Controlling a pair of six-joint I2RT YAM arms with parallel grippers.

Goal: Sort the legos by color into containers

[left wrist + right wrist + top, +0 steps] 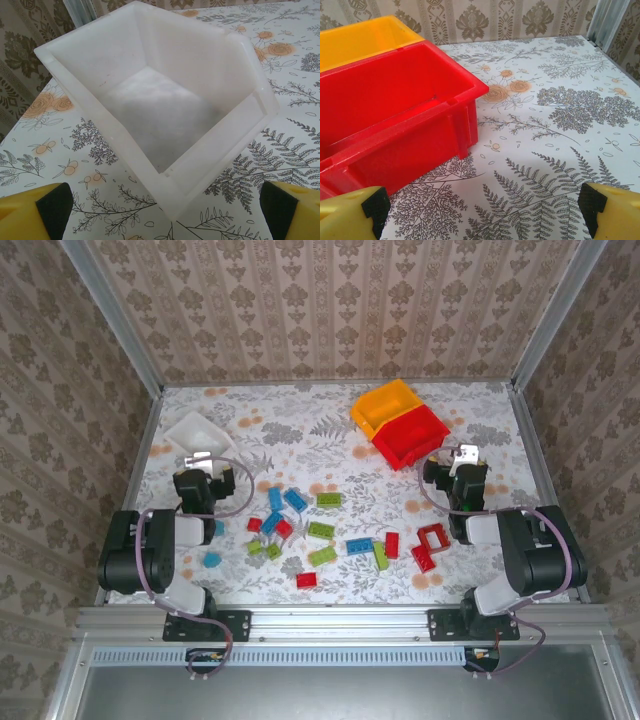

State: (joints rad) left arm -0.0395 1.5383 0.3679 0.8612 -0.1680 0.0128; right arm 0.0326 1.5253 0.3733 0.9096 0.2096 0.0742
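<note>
Black-faced yellow fingertips (30, 212) sat at the bottom corners of the left wrist view. That put the left gripper (162, 225) with its jaws wide apart and nothing between them. We noted the same for the right gripper (482, 215): jaws spread to the frame edges, holding nothing.

Surface: the table (560, 125) carried a white cloth printed with grey ferns and orange flowers. Brown damask-papered walls (330, 310) closed it in on three sides, with slanted aluminium posts (112, 315) at the far corners. A metal rail (340, 620) ran along the near edge, where both bases were bolted.

Arms: the left arm (150, 550) was folded back on itself low over the table, wrist pointing toward the far side. Its gripper stopped just short of the white bin (90, 65). The right arm (530, 550) mirrored it, its gripper near the right-hand corner of the red bin (410, 145).

Containers: the white bin stood at far left, turned corner-on to the wrist camera, its inside bare. The red bin stood at far centre-right with the yellow-orange bin (360, 40) touching its far side.

Bricks: the legos (320, 531) lay scattered on the cloth between the two arms, toward the near half, all outside the bins. We counted red, blue and lime green mixed together. Blue ones clustered left of centre (275, 498), and one blue brick (212, 560) lay close beside the left arm. A red square frame (433, 537) lay open side up next to the right arm.
</note>
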